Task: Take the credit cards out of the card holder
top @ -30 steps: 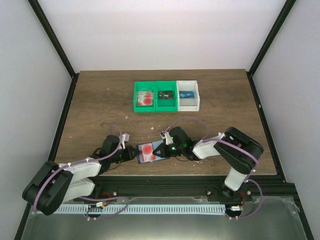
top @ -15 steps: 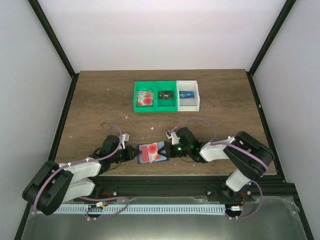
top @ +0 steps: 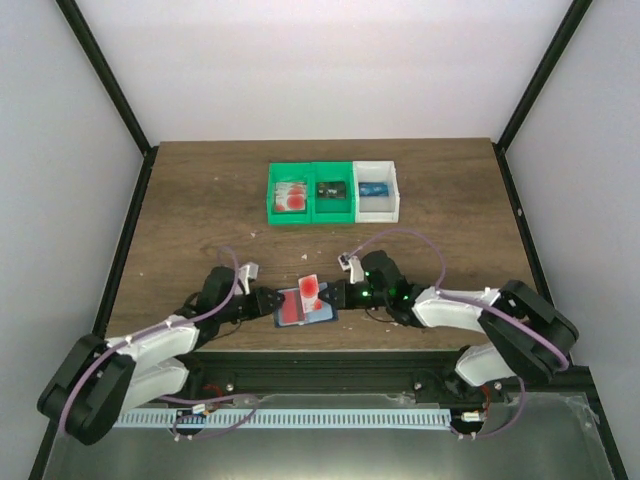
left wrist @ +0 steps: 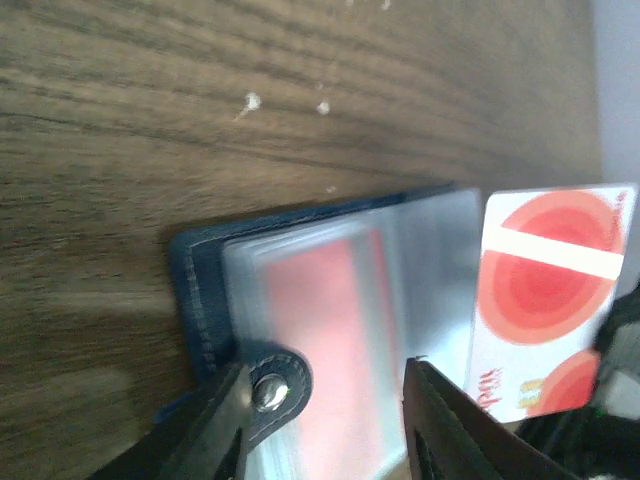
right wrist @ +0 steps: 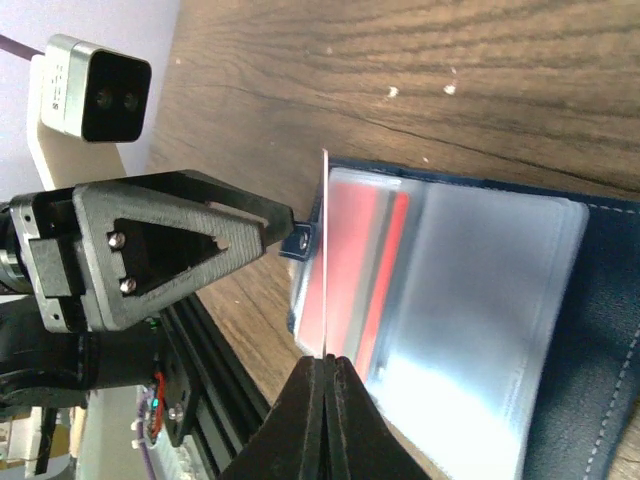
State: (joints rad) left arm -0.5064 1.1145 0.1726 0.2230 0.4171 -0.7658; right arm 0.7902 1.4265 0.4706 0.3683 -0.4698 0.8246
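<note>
The red-and-white plastic credit card (left wrist: 545, 300) is now clearing the navy-blue folding card holder (left wrist: 200, 290): a second ago it was lying flat over the holder's clear sleeves, and it is now standing up off them over the holder's middle. The right gripper (right wrist: 327, 365) is pinching the card's near end, its jaws pressed together on the thin edge, and the right arm is drawing back toward its own side. This card is therefore judged extracted. A second red card (right wrist: 362, 262) is showing inside a sleeve, so the task is not yet complete. The held card's long axis is running out from the right jaws and tilting up off the brown wooden table (left wrist: 150, 100), with its printed face turning toward the left arm. The holder is lying open and flat near the table's front edge, between the two arms, its long axis running left to right. The left gripper (left wrist: 328, 400), clamped shut a moment ago, is now spreading its jaws on either side of the holder's snap tab (left wrist: 270, 388), so the holder is judged to be no longer restrained.
</note>
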